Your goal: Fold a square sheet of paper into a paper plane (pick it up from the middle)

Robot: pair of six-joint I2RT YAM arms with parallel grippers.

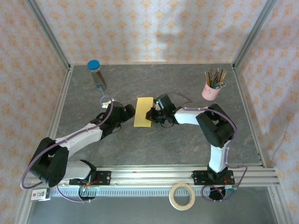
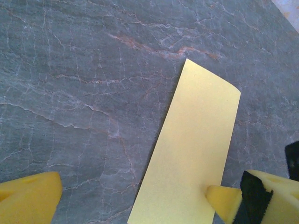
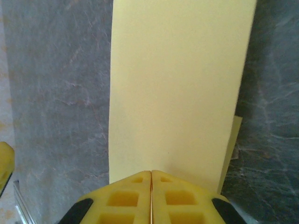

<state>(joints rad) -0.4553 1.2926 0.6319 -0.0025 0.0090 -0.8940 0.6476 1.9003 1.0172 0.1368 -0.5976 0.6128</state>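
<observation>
Grey marbled bench (image 1: 154, 140); the square sheet of paper (image 1: 144, 112), yellow and folded to a long strip, lies flat mid-bench between both arms. Left gripper (image 2: 134, 189): jaws spread wide, one pad at the strip's edge. Right gripper (image 3: 151, 173): jaws pressed together at the sheet's edge.

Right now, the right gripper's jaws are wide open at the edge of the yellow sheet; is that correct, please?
Not quite: the right gripper has its jaws shut, not wide open, at the edge of the yellow sheet, as the right wrist view shows.
</observation>
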